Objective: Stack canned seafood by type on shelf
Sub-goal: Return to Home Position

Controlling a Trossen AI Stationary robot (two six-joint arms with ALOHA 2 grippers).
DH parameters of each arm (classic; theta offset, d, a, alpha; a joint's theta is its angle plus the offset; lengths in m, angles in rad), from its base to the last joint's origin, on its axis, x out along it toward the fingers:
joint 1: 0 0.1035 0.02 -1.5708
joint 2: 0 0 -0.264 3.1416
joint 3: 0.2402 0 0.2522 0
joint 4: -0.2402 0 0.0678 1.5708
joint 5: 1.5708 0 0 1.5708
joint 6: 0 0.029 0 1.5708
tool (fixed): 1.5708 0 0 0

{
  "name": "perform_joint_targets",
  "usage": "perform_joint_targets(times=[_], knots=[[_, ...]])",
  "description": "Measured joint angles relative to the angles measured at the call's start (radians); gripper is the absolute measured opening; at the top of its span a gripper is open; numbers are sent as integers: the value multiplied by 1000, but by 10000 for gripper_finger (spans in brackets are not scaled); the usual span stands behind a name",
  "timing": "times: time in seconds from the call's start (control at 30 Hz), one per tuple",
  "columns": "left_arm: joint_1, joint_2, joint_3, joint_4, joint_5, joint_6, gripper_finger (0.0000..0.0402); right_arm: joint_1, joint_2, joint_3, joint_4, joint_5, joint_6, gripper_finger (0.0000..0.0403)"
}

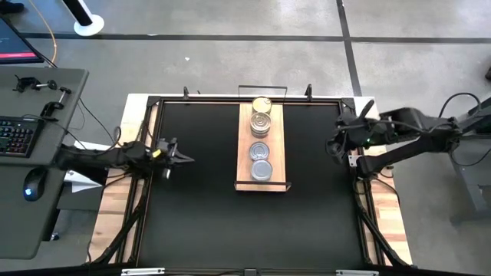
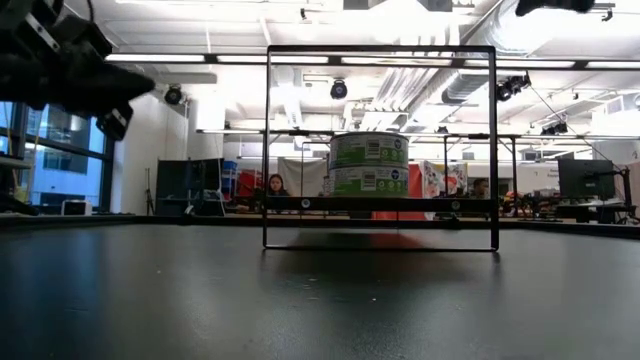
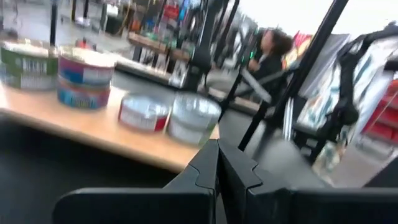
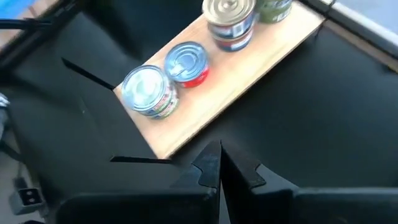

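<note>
Left tool [image 3: 217, 163] fills the near edge of its wrist view: fingers pressed together, nothing held. Right tool [image 4: 219, 167] is the same, pressed together and empty. From above, the left one sits at the left edge of the worktop [image 1: 192, 222] and the right one at the right edge, both well apart from the shelf [image 1: 278, 142].

Shelf lies mid-worktop. Every can in view is on it, none on the bare worktop. Order along the plank, starting at the end that shows at the top of the high view:
- green pair [image 4: 273, 9], stacked two high; the low view confirms two tiers
- blue-pink pair [image 4: 231, 22], stacked, just beside the green
- red can [image 4: 186, 62], single
- silver-lidded pair [image 4: 147, 90], stacked, at the other end, label whitish with green and red; just beside the red one, can't tell if touching

My read: sorting looks finished. Three types are stacked. The single red can seems to carry a different label, so it has no partner to stack on. If it does turn out to be of a stacked type, one stacking is missing, and the labels aren't clear enough to rule that out. Only item left appears to be parking both arms at rest.
</note>
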Motion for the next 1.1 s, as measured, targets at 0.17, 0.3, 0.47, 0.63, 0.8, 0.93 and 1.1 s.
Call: perform_joint_targets(times=[0.17,0.3,0.47,0.63,0.8,0.93,1.1], knots=[[1,-60,2,-3,-9,-1,0,87,-128,-326,315,-27,108,0],[1,-18,1,-5,-2,-14,0,124,-235,-591,636,-8,82,0],[1,16,1,-4,-2,-61,0,87,-371,-805,857,61,-90,0],[1,26,1,-5,9,-63,0,14,-634,-888,854,73,-292,0],[1,26,0,-4,8,-63,0,-27,-956,-970,954,58,-460,0],[0,27,0,0,8,-63,0,-28,-919,-1083,1236,-93,-546,0],[0,38,0,1,11,-63,0,-27,-795,-1199,1521,-255,-620,0]])
